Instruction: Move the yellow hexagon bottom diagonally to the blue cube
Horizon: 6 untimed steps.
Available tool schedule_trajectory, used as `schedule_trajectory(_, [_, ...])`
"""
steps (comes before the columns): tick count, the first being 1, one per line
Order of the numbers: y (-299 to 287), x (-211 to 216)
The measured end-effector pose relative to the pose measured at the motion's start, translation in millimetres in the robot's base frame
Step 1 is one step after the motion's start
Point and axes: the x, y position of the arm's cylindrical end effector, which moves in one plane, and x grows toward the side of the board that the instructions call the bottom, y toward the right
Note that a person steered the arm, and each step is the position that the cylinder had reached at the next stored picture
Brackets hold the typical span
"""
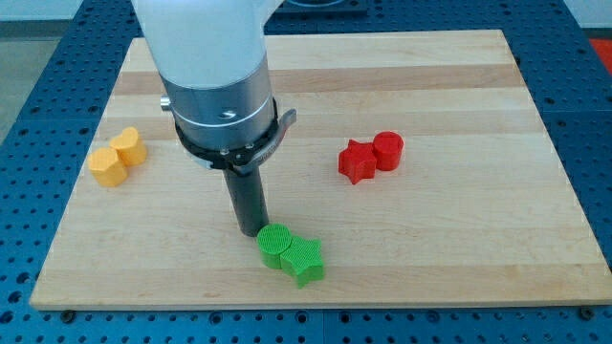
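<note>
Two yellow blocks touch each other near the board's left edge. The lower-left one (pixel 108 165) looks like the yellow hexagon. The upper-right one (pixel 129 146) has a shape I cannot make out. No blue cube shows in the camera view; the arm's body covers part of the board's top left. My tip (pixel 251 232) rests on the board at the bottom centre, far to the right of the yellow blocks. It stands just left of a green cylinder (pixel 274 245), close to it or touching it.
A green star (pixel 305 260) touches the green cylinder on its lower right, near the board's bottom edge. A red star (pixel 357 161) and a red cylinder (pixel 388 150) sit together right of centre. The wooden board (pixel 459 86) lies on a blue studded table.
</note>
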Motion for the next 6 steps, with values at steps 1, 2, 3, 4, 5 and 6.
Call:
schedule_trajectory(1, [0.0, -12.3])
schedule_trajectory(2, [0.0, -13.7])
schedule_trajectory(3, [-1.2, -19.8])
schedule_trajectory(4, [-46.1, -39.0])
schedule_trajectory(5, [-121.6, -18.3])
schedule_trajectory(6, [-148.9, 34.9])
